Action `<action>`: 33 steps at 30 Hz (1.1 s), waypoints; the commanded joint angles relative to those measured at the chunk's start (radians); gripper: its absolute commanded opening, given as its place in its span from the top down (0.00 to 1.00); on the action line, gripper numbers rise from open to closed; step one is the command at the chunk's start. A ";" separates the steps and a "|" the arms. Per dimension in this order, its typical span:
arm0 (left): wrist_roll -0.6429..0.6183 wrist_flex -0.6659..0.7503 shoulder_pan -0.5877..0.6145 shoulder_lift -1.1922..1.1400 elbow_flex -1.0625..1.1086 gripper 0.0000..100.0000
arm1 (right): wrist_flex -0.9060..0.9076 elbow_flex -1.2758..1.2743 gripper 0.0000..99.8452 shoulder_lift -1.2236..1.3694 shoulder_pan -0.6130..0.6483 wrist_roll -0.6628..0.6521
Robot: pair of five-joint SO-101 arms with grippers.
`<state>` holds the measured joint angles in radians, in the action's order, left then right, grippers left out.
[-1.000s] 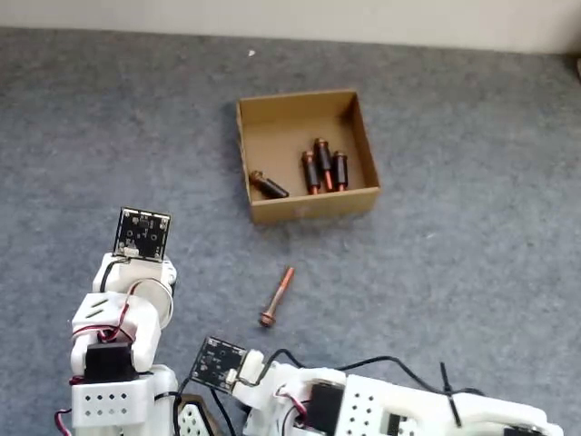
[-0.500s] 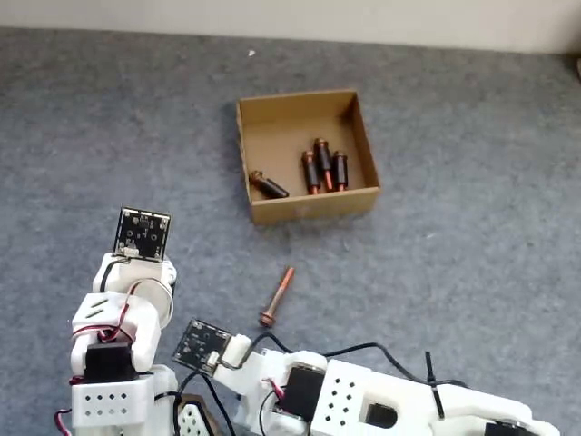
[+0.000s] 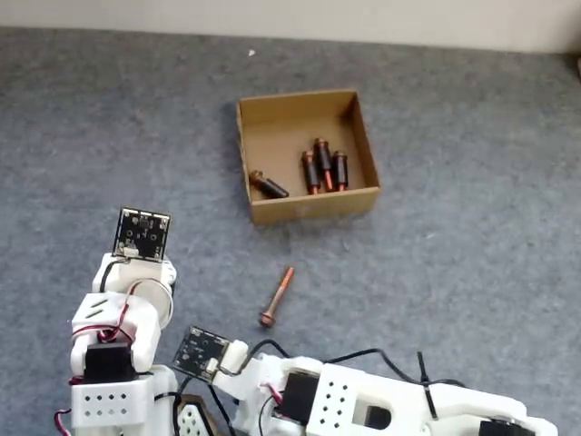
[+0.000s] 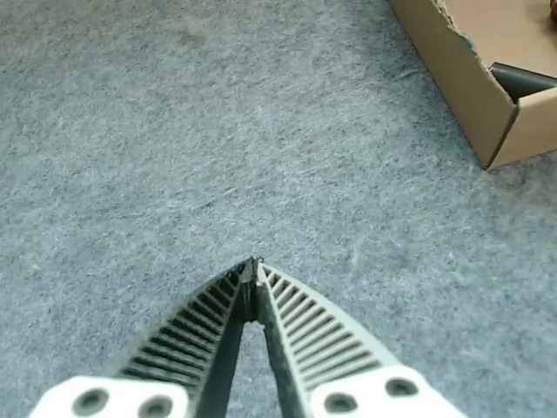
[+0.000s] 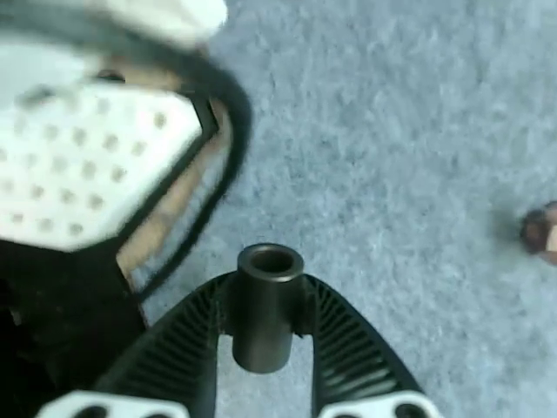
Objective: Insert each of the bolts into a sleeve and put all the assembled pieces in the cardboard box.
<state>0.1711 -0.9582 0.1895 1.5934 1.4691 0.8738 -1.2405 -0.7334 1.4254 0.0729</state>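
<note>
The right claw is closed around a short dark cylindrical metal sleeve. The sleeve stands upright between its ribbed black fingers, open bore facing up. The left claw is pinched narrow with nothing in it, its tips meeting above the grey carpeted bench.

In the high view, a loose copper-coloured bolt lies flat on the bench. Its head points to 7 o'clock and its shank to 1 o'clock. The open brown cardboard box sits at about 1 o'clock from it, well apart.

Four assembled pieces lie inside the box. Three copper bolts in dark sleeves lie side by side against the 5 o'clock corner. A fourth piece lies slanted near the 7 o'clock corner.

Both white arms crowd the 6 to 7 o'clock edge, the right arm just at 6 o'clock of the bolt. The bolt's head appears in the right wrist view, apart from the held sleeve.
</note>
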 commanded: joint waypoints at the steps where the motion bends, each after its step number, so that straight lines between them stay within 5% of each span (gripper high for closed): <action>1: -0.009 0.025 0.008 0.005 -0.015 0.99 | 0.051 0.002 1.00 -0.010 0.005 -0.008; 13: -0.009 0.025 0.008 0.005 -0.015 0.99 | 0.113 0.114 1.00 -0.001 -0.007 -0.009; 23: -0.009 0.025 0.008 0.005 -0.016 0.99 | -0.027 0.012 1.00 0.001 0.045 -0.005; 33: -0.009 0.025 0.008 0.005 -0.016 0.99 | 0.193 0.105 1.00 -0.035 -0.031 -0.009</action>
<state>0.1711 -0.9582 0.1895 1.5934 1.4691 1.0134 -1.2267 -0.7334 1.4454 0.0729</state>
